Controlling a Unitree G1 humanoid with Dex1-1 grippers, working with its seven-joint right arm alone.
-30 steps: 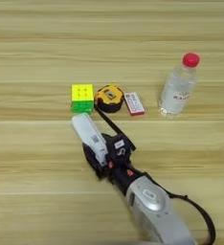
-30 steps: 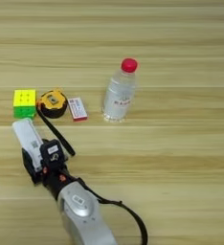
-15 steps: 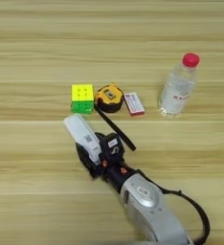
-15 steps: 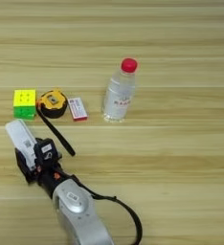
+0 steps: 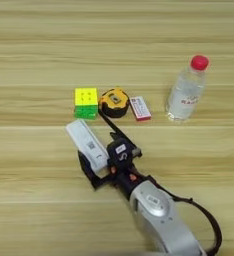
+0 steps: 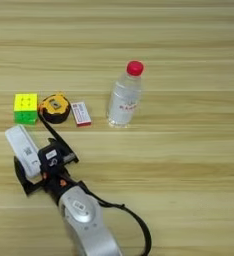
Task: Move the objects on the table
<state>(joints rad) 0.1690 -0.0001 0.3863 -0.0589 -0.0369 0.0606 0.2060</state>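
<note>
1. The right claw (image 5: 100, 165) is open around the white flat device (image 5: 86, 145), one black finger on each long side, near the middle of the wooden worktop (image 5: 39, 45).
2. The device lies slantwise, its far end just below the puzzle cube (image 5: 86, 102).
3. Cube, yellow-black tape measure (image 5: 114, 102) and small red-white box (image 5: 140, 108) sit in a row.
4. A thin black stick (image 5: 115, 129) runs from the tape measure toward the claw.
5. The red-capped bottle (image 5: 187, 90) stands upright, right of the box.

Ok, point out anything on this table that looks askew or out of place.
Only the white device stands out: it lies slanted in the open hand, apart from the neat row of cube, tape measure and small box. The bottle stands upright.
</note>
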